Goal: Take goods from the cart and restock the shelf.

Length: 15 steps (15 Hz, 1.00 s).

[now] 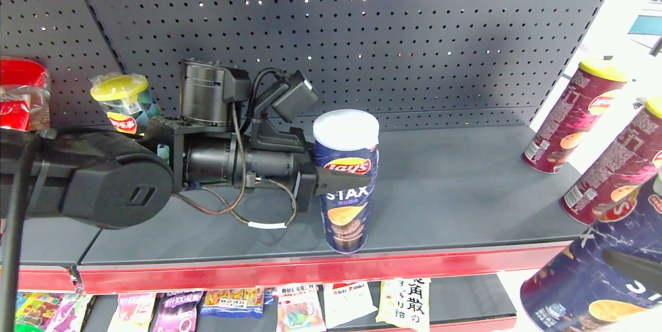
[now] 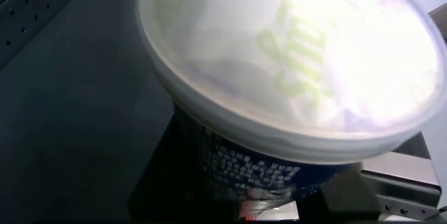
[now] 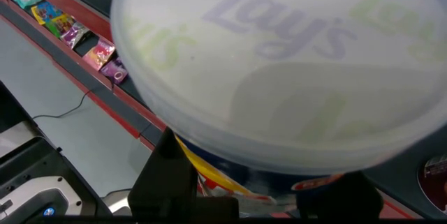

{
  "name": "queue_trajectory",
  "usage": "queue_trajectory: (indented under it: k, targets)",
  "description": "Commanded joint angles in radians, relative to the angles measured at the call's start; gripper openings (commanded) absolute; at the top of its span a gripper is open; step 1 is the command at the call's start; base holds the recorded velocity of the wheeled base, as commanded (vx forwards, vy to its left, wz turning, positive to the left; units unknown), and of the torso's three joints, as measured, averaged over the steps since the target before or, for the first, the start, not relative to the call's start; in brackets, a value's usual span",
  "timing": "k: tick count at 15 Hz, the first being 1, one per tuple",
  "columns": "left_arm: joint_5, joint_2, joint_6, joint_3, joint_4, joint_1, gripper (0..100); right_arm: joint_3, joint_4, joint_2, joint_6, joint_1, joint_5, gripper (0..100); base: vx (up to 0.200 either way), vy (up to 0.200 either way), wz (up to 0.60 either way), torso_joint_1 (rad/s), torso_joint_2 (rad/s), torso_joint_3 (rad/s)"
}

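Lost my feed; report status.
Left gripper shut on blue chip can, upright on shelf. Right gripper holding second blue can, off shelf. Maroon cans right, clear.

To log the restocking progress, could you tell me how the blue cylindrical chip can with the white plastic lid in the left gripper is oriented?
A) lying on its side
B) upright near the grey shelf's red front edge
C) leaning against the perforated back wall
B: the blue chip can stands upright by the shelf's red front edge, the left gripper clamped on its side.
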Motion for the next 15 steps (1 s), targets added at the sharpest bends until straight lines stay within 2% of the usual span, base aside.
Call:
queue_trajectory:
  k: [1, 6, 7, 12, 15]
  targets:
    - [0.010, -0.001, 0.002, 0.001, 0.000, -0.001, 0, 0.000, -0.001, 0.000, 0.000, 0.000, 0.001, 0, 0.000, 0.000, 0.00, 0.000, 0.00, 0.000]
    - [0.010, -0.004, 0.017, 0.023, -0.001, -0.008, 0, -0.003, -0.001, 0.006, 0.000, 0.002, 0.001, 0, 0.000, 0.000, 0.00, 0.000, 0.00, 0.000]
    - [0.010, -0.002, 0.029, 0.026, -0.001, -0.006, 100, -0.004, -0.001, 0.009, 0.000, 0.002, 0.001, 0, 0.000, 0.000, 0.00, 0.000, 0.00, 0.000]
    - [0.011, -0.008, 0.028, 0.032, -0.001, 0.003, 100, -0.049, -0.001, 0.052, 0.000, 0.005, 0.002, 0, 0.000, 0.000, 0.00, 0.000, 0.00, 0.000]
    - [0.013, -0.068, 0.036, 0.122, -0.003, 0.034, 100, -0.188, -0.002, 0.200, -0.003, 0.013, 0.011, 0, 0.000, 0.000, 0.00, 0.000, 0.00, 0.000]
